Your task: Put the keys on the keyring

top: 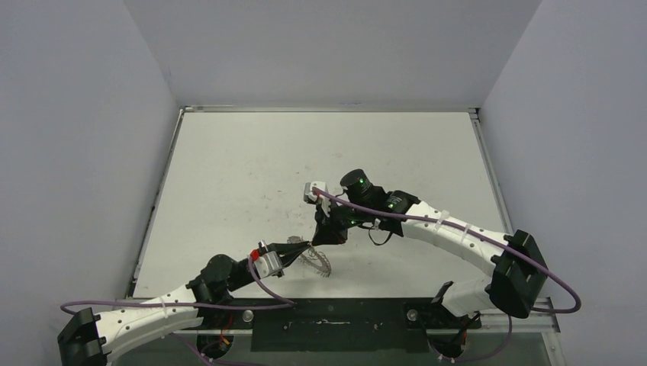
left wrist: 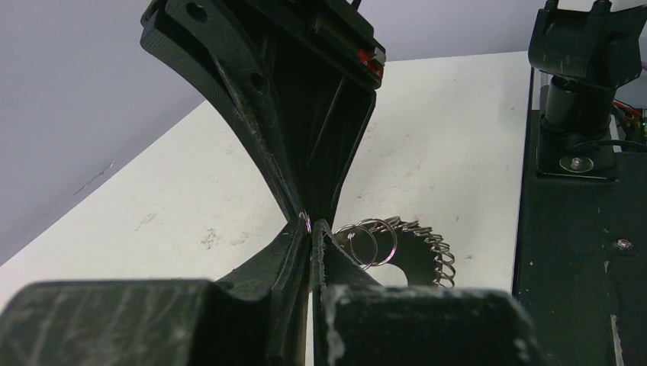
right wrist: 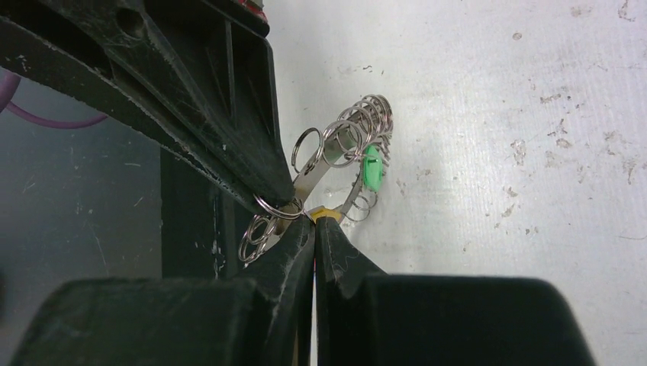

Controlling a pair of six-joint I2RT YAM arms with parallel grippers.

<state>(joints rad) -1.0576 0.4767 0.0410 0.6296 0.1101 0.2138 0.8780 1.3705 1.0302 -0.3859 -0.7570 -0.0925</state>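
The flat silver metal keyring (top: 317, 261), a disc rimmed all round with small wire loops, stood on edge low over the pale grey worktop (top: 252, 168). It was at about 6 o'clock from the worktop's centre, near the black base rail (top: 328, 324); whether its lower rim touched the surface could not be told. The black left gripper (top: 294, 250) reached it from 9 o'clock, jaws pinched together on the rim, and the right wrist view showed a wire loop caught at the tips. The black right gripper (right wrist: 315, 219) came in from about 1 o'clock, almost tip to tip with the left one. Its jaws were closed on a thin wire loop by the left one's tips; of the tiny silver metal yellow-headed key (right wrist: 321, 211), only a sliver of yellow plastic showed beyond the fingers. The green-headed key (right wrist: 371, 168), its blade hidden, lay against the loops on the worktop side of the disc; whether it hung from a loop could not be told.
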